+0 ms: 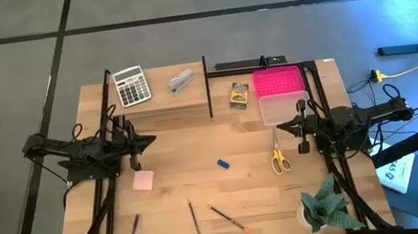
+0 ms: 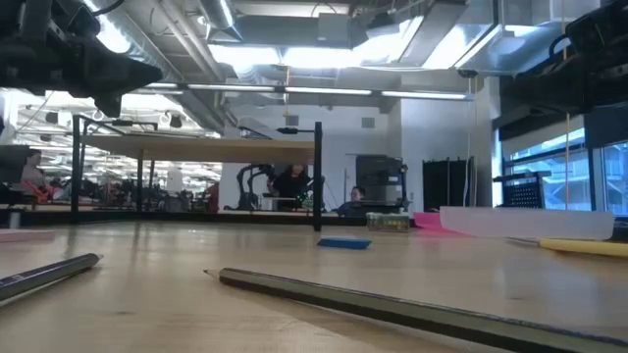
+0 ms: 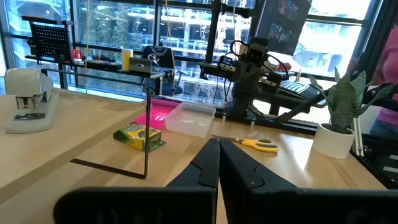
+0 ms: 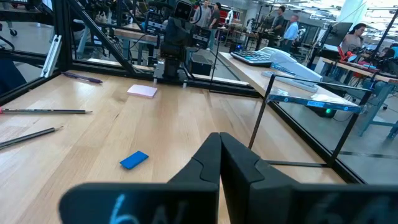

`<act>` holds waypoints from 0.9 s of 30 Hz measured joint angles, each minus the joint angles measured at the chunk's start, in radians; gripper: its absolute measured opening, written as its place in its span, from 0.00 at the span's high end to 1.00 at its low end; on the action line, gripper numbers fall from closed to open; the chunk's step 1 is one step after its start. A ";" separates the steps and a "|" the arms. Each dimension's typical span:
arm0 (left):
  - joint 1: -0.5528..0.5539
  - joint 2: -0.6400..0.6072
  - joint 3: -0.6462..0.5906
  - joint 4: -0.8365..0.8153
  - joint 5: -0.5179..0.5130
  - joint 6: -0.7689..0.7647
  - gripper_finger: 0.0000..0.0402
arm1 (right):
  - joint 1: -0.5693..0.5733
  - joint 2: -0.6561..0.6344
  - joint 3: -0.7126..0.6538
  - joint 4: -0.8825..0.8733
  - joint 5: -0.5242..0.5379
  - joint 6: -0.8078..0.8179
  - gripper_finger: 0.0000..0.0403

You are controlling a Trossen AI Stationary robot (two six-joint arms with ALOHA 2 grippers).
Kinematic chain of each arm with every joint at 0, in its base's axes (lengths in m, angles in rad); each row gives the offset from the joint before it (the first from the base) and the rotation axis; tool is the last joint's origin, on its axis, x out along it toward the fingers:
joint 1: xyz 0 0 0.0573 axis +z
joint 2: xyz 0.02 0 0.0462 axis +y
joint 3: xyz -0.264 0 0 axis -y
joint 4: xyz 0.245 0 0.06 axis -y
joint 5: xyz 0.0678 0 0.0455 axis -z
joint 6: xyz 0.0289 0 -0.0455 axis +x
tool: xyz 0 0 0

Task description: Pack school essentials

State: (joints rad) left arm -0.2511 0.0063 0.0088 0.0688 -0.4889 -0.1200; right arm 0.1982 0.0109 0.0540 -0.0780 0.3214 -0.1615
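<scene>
High view: scissors [image 1: 280,159] lie on the tabletop [image 1: 198,155] just beside the right hand [image 1: 302,126], long axis toward the pink box [image 1: 278,82]; left hand [image 1: 134,146] farther.
Low view: eraser [image 2: 343,242] mid-tabletop.
Left wrist: fingers pressed together, empty.
Right wrist: fingers pressed together, empty.

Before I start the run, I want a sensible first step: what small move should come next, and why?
Probably open the right tool and lower it toward the scissors. Both tools are shut and empty, the left tool waits near the note pad, and the scissors lie nearest the right arm, just below the pink box.
</scene>
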 joint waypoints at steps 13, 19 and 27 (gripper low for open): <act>0.000 0.000 0.000 0.000 0.000 0.000 1.00 | 0.000 0.000 0.000 0.000 0.000 0.000 0.98; 0.000 0.000 0.000 0.000 0.000 0.000 1.00 | -0.011 -0.001 0.000 0.023 0.110 -0.240 0.98; 0.000 0.000 0.000 0.000 0.000 0.000 1.00 | -0.011 -0.001 0.000 0.022 0.127 -0.265 0.98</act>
State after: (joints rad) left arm -0.2508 0.0064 0.0087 0.0685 -0.4891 -0.1200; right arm 0.1871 0.0097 0.0536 -0.0559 0.4482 -0.4268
